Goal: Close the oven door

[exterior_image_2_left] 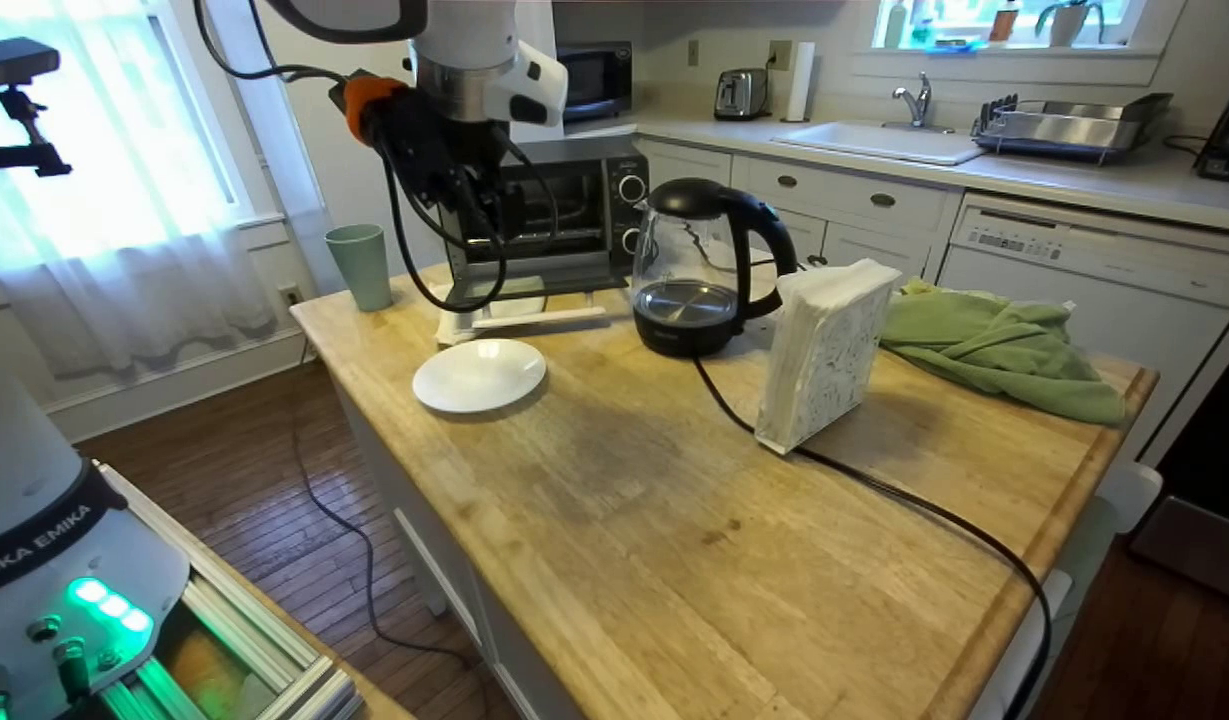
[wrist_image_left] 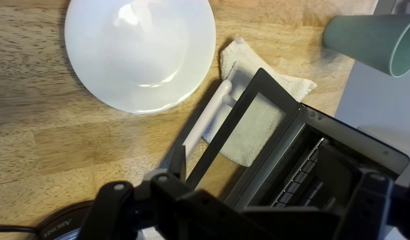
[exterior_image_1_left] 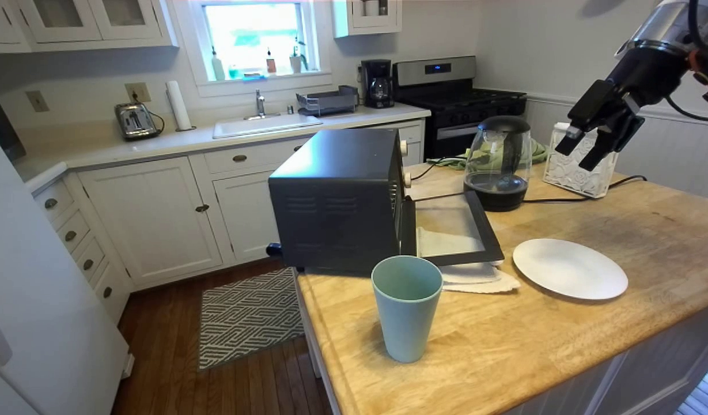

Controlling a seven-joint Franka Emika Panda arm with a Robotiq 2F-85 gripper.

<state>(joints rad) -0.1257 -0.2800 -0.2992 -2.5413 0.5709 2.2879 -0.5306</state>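
Note:
The oven (exterior_image_1_left: pixel 336 202) is a black box at the end of the wooden island; it also shows in an exterior view (exterior_image_2_left: pixel 622 215) and the wrist view (wrist_image_left: pixel 353 133). Its door (exterior_image_1_left: pixel 485 227) hangs open, lowered nearly flat over the table, with a dark frame and glass window. The door also shows in the wrist view (wrist_image_left: pixel 240 105), with a pale bar handle (wrist_image_left: pixel 208 113) along its outer edge. My gripper (exterior_image_1_left: pixel 582 151) is open and empty, raised above the table and apart from the door. In the wrist view its fingers (wrist_image_left: pixel 256 166) are spread, hiding the door's near corner.
A glass kettle (exterior_image_2_left: pixel 689 290) stands close beside the door. A white plate (exterior_image_1_left: pixel 570 269) lies in front of it. White cloths (wrist_image_left: pixel 275 75) lie under the door. A teal cup (exterior_image_1_left: pixel 407 308), a napkin holder (exterior_image_2_left: pixel 824 360), a green cloth (exterior_image_2_left: pixel 1004 350) and a cord (exterior_image_2_left: pixel 934 510) are on the island.

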